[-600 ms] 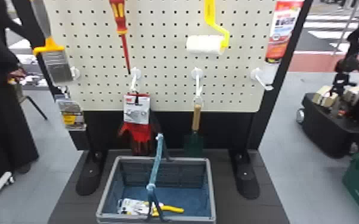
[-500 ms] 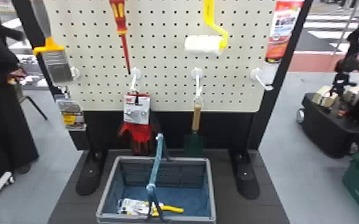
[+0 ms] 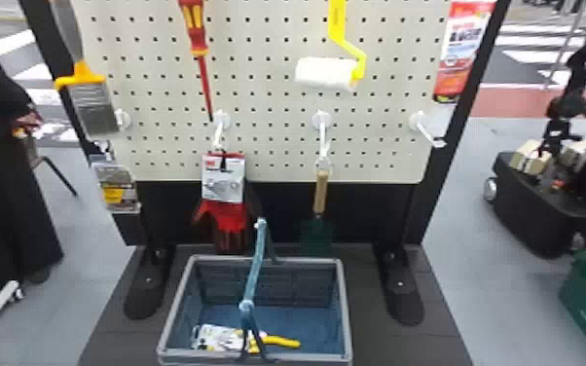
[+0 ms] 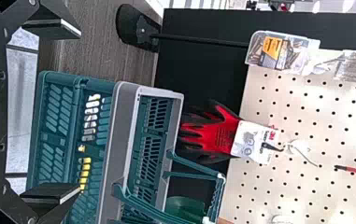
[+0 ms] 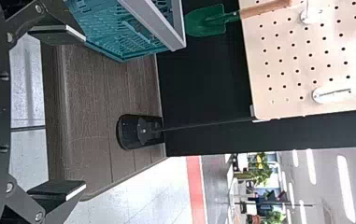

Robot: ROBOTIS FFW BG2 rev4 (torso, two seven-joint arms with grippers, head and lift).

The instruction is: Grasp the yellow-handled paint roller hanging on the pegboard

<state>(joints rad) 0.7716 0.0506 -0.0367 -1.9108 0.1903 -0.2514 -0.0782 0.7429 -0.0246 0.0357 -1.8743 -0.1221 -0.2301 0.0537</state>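
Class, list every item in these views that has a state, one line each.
paint roller: hanging on the pegboard, ungrasped
screwdriver: hanging
paintbrush: hanging
red gloves: hanging
green trowel: hanging
right-end hook: empty
basket: handle raised, yellow pliers inside
left hand: open
right hand: open

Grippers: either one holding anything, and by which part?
Nothing held. Left gripper and right gripper both open, empty; yellow-handled paint roller hangs on the pegboard.
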